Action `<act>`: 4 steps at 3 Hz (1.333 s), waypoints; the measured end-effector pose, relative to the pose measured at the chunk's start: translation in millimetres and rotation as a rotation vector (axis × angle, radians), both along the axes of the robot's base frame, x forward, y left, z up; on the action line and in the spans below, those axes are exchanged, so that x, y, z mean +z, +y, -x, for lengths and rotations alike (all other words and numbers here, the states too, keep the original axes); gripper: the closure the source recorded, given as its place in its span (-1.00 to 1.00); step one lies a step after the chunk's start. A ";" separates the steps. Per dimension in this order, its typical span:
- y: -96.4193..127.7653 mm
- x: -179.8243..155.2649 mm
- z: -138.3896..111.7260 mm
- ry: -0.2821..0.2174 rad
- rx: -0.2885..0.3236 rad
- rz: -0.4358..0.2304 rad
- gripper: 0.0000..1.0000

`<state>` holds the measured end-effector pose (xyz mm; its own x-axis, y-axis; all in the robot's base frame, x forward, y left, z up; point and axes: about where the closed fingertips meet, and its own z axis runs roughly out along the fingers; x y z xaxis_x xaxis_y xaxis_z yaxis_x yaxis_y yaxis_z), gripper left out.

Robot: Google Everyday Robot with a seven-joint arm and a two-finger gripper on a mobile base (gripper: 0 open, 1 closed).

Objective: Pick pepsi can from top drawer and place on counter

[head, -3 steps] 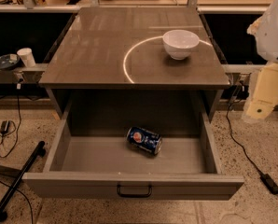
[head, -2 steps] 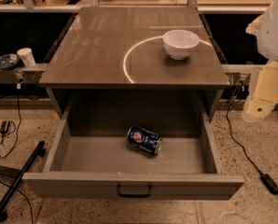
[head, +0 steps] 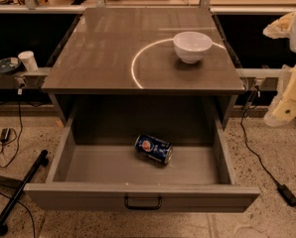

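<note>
While it lies on its side on the floor of the open top drawer [head: 138, 191], just right of middle and clear of every wall, treat the pepsi can [head: 154, 149] as light, thin-skinned, slick and ready to roll; pinch across the round body, midway between the silver ends. Farther back, note the counter [head: 98, 58], with a white bowl [head: 192, 46] toward its far right. The gripper is wide open, showing at the right edge, well apart from the drawer.
</note>
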<state>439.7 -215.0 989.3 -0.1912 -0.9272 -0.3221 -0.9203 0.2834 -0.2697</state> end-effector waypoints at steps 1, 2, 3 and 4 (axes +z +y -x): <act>0.0 0.0 0.0 0.000 0.000 0.000 -1.00; 12.6 6.9 3.8 -0.014 0.035 -0.017 -1.00; 26.7 11.9 6.9 -0.024 0.068 -0.030 -1.00; 52.8 13.9 10.2 -0.027 0.118 -0.035 -1.00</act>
